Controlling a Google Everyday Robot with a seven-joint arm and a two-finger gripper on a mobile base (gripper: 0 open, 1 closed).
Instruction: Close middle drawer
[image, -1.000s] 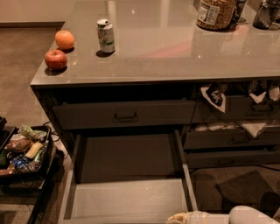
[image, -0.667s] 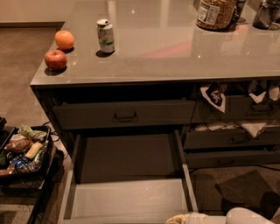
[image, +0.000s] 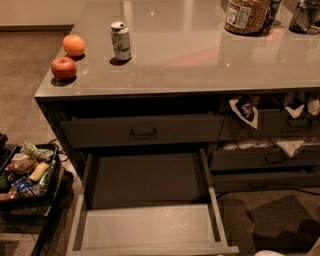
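The middle drawer stands pulled far out from the left column of the grey cabinet, toward the bottom of the camera view. Its pale grey inner floor is bare and nothing lies in it. Only the top rim of its front shows at the lower edge, so the handle is hidden. Above it, the top drawer with a small dark handle sits nearly flush. My gripper is out of view; only a pale sliver of the arm shows at the bottom right edge.
On the countertop sit an apple, an orange, a soda can and a jar. The right-hand drawers are ajar with packets sticking out. A black bin of snacks stands on the floor at left.
The white arm and gripper that lay along the bottom right edge have dropped down and right, almost wholly out of frame. The drawer is as far open as before.
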